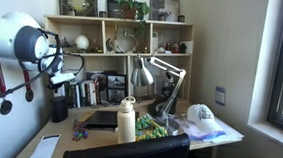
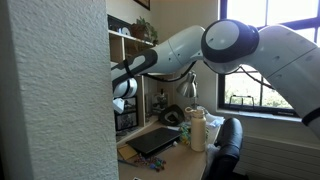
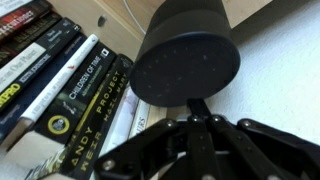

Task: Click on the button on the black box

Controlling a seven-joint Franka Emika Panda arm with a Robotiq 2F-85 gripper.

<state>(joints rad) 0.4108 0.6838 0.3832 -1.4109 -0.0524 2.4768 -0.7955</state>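
Note:
The black box looks like a black round-topped cylinder [image 3: 185, 55] in the wrist view, standing on the wooden desk next to a row of books. No button can be made out on its top. My gripper [image 3: 198, 105] is shut, and its fingertips touch or nearly touch the near edge of the black top. In an exterior view the gripper [image 1: 63, 81] hangs just above a dark cylinder [image 1: 58, 107] at the left end of the desk. In the other exterior view the gripper's fingers and the black box are hidden behind the wall.
Books [image 3: 70, 90] stand close beside the black box. A bookshelf [image 1: 114, 37] rises behind the desk. On the desk are a laptop [image 1: 101, 119], a white bottle [image 1: 127, 120], a desk lamp [image 1: 162, 70] and a cap [image 1: 201, 117]. A white wall [image 2: 50, 90] fills the left foreground.

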